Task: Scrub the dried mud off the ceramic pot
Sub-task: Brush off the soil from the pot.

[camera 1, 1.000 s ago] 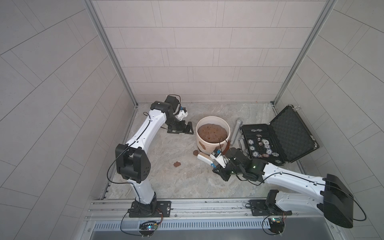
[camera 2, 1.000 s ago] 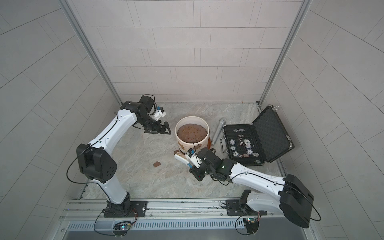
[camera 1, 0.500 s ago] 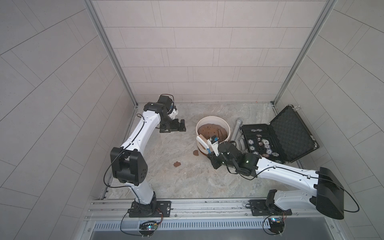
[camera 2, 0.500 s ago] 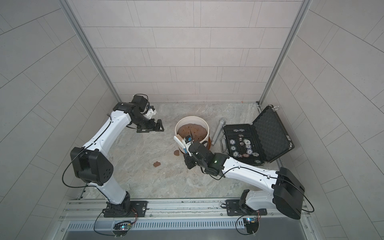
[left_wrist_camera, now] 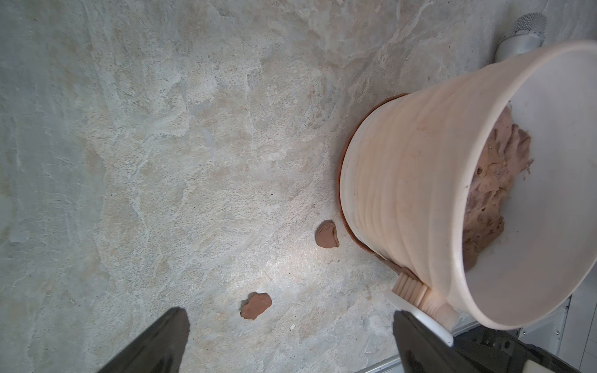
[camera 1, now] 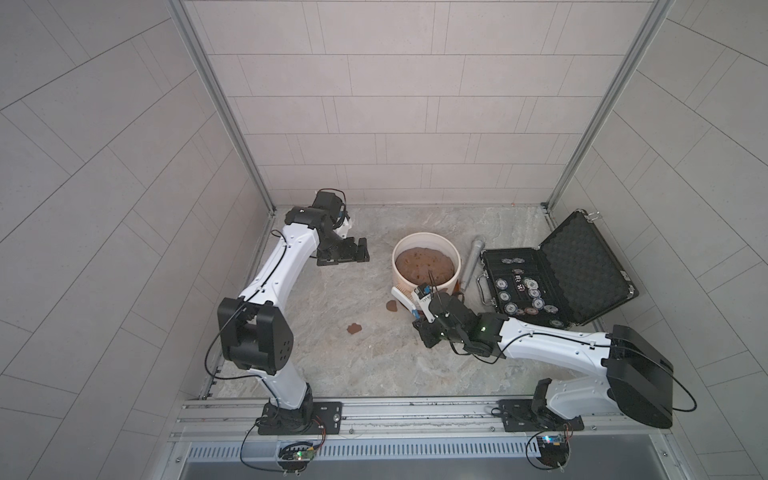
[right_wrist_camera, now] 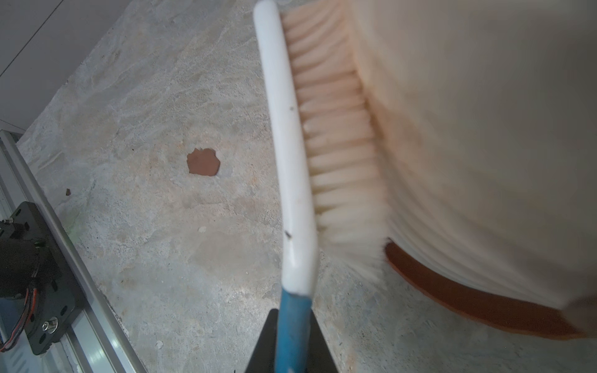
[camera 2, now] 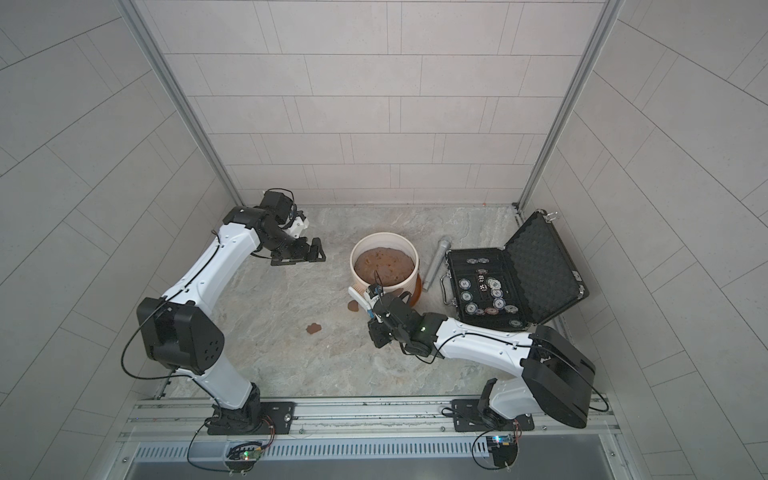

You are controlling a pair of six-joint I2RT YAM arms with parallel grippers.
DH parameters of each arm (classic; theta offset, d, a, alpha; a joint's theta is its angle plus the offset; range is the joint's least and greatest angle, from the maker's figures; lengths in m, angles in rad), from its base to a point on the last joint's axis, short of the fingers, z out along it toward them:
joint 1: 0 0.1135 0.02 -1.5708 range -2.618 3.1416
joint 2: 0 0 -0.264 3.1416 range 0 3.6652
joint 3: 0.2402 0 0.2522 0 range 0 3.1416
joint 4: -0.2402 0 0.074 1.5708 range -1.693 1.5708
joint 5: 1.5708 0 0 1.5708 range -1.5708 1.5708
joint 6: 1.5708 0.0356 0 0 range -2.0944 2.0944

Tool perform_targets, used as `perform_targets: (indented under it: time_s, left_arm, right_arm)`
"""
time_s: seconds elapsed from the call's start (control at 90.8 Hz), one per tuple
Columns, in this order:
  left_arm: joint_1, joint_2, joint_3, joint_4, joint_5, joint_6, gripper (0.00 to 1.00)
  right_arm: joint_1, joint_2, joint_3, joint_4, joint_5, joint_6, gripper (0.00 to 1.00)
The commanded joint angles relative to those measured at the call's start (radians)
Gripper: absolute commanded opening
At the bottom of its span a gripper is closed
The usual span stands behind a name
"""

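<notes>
The cream ribbed ceramic pot [camera 1: 426, 236] [camera 2: 383, 235] stands mid-floor on a reddish-brown saucer. Two dried mud patches [camera 1: 354, 328] [camera 1: 391, 306] lie on the floor near it, and they show in the left wrist view too [left_wrist_camera: 327, 234] [left_wrist_camera: 256, 305]. My right gripper [camera 1: 417, 309] [right_wrist_camera: 292, 336] is shut on the blue handle of a white brush [right_wrist_camera: 284, 129]. The brush bristles press against the pot's lower wall [right_wrist_camera: 484, 129], just above the saucer. My left gripper [camera 1: 364, 250] [left_wrist_camera: 290, 323] hangs open left of the pot with nothing between its fingers.
A brown soil mound [camera 1: 424, 266] fills the pot. A grey metal cylinder [camera 1: 473, 266] lies right of it, beside an open black case [camera 1: 582, 266] holding poker chips. Tiled walls close three sides, and a metal rail [camera 1: 374, 409] runs along the front.
My right gripper carried the brush up the pot's wall towards the rim, then back down near the saucer. The left gripper drew a little left, away from the pot, still open.
</notes>
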Motion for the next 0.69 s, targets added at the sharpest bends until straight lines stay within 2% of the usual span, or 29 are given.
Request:
perform_targets:
  time_s: [0.0, 0.165, 0.374, 0.495, 0.55, 0.682]
  left_arm:
    - [0.005, -0.024, -0.012, 0.003, -0.001, -0.005, 1.00]
    - [0.007, -0.017, -0.020, 0.009, 0.016, -0.005, 1.00]
    - [0.006, -0.014, -0.023, 0.010, 0.019, -0.003, 1.00]
    - [0.006, -0.010, -0.023, 0.010, 0.022, -0.003, 1.00]
    - [0.005, -0.009, -0.023, 0.012, 0.026, -0.003, 1.00]
    - [0.005, 0.003, -0.024, 0.012, 0.036, -0.005, 1.00]
  right_arm:
    - [-0.060, 0.006, -0.061, -0.036, 0.059, 0.057, 0.00]
    - [-0.026, 0.016, -0.066, -0.074, -0.024, -0.036, 0.00]
    - [0.211, -0.085, -0.008, -0.250, -0.114, -0.167, 0.00]
    - [0.257, -0.185, 0.007, -0.297, -0.145, -0.162, 0.00]
    - [0.258, -0.239, 0.006, -0.301, -0.126, -0.155, 0.00]
    - [0.226, -0.374, -0.021, -0.281, 0.034, -0.143, 0.00]
